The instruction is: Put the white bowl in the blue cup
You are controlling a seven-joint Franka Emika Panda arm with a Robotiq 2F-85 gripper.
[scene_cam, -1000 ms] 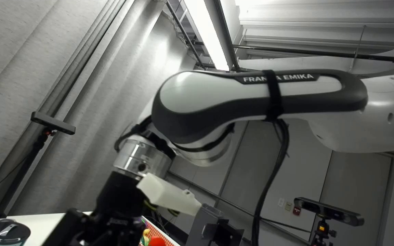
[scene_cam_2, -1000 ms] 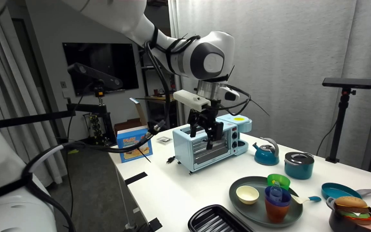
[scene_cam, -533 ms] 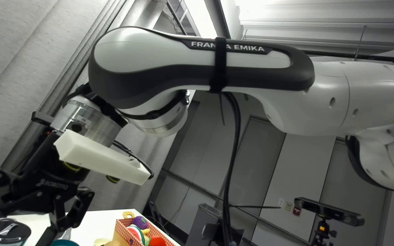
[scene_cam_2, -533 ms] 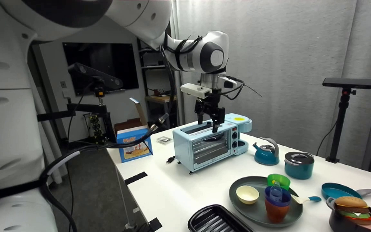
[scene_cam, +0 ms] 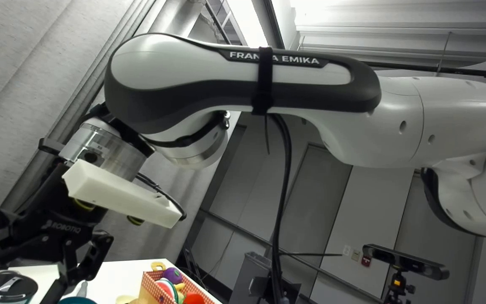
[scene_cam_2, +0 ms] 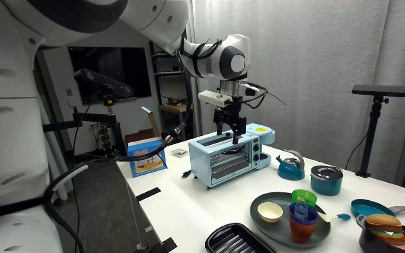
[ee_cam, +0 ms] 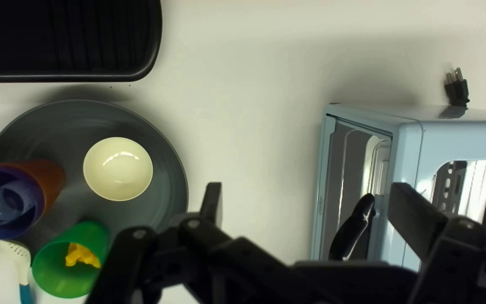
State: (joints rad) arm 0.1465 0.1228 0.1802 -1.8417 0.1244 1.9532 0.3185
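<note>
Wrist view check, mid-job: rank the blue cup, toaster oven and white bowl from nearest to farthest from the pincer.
1. Toaster oven: picture right, partly hidden behind the pincer.
2. White bowl: picture left, on the grey plate.
3. Blue cup: at the picture's left edge, nested in the orange cup.

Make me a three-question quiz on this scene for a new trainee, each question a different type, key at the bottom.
1. Multiple choice. What does the white bowl rest on?
A. the black pan
B. the gray plate
C. the toaster oven

2. Fill in the blank. The outer cup, around the blue cup, is ____ in color.

3. True or false. The bowl is being held up in the air.

Key:
1. B
2. orange
3. False: the gripper is open and apart from the bowl.
</note>
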